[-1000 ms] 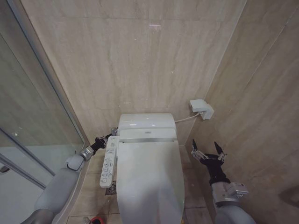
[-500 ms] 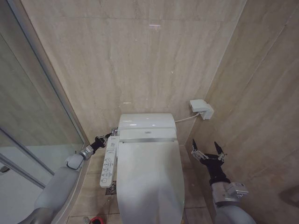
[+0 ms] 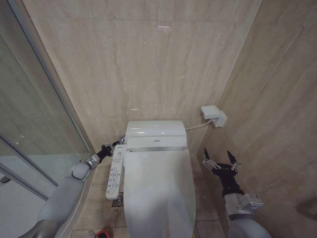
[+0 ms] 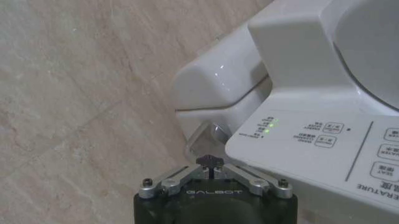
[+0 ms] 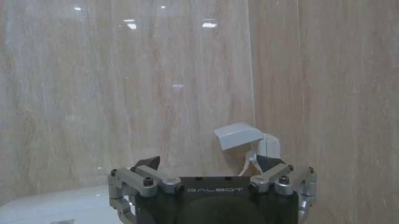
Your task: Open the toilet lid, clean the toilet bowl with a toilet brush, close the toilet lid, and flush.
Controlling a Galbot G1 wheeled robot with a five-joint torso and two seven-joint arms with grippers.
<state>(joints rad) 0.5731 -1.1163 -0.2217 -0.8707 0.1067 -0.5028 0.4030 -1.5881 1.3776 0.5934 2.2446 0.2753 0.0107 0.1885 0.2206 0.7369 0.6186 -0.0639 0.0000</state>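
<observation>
The toilet lid [image 3: 158,193] lies shut over the seat, so the toilet bowl is hidden. My left gripper [image 3: 113,147] is shut on nothing, at the toilet's back left corner. Its tip [image 4: 210,164] sits just behind the top end of the side control panel [image 4: 337,149], close to a chrome fitting [image 4: 215,133]. My right gripper [image 3: 220,159] hangs open beside the toilet's right side, clear of it, facing the wall [image 5: 209,164]. At the bottom edge of the head view peeks the red holder cup [image 3: 102,233]; the toilet brush itself cannot be made out.
A white wall box [image 3: 214,115] with a cable sits right of the tank unit [image 3: 155,131]. The glass shower partition [image 3: 34,124] runs along the left. Tiled walls close in behind and on the right, leaving narrow floor strips beside the toilet.
</observation>
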